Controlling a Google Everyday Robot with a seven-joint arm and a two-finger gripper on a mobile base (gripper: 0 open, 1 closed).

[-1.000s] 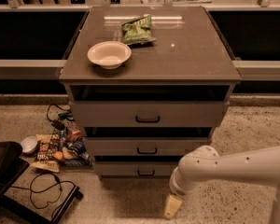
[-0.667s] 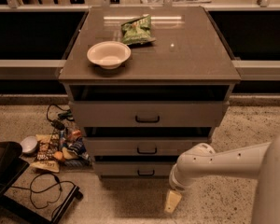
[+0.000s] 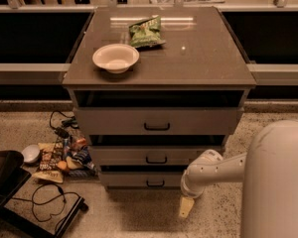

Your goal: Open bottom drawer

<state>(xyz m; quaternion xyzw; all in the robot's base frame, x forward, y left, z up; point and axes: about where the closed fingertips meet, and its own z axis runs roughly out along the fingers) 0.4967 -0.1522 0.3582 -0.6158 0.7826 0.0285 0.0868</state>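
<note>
Bowl [image 3: 115, 58], chip bag [image 3: 146, 32] on cabinet top [image 3: 203, 58]

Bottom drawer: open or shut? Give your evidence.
Shut: the bottom drawer shows only its front, none of its inside. The gripper hangs low before its right end, off the handle.

The white arm [image 3: 223, 170] reaches leftward from the lower right, wrist bent, its hand [image 3: 186, 207] pointing down, low in view.

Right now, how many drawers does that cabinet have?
3. The top drawer sits under the tabletop, the middle drawer is below it, and the bottom drawer is lowest. None seem hidden. The gripper hangs low, before the bottom drawer's right end.
</note>
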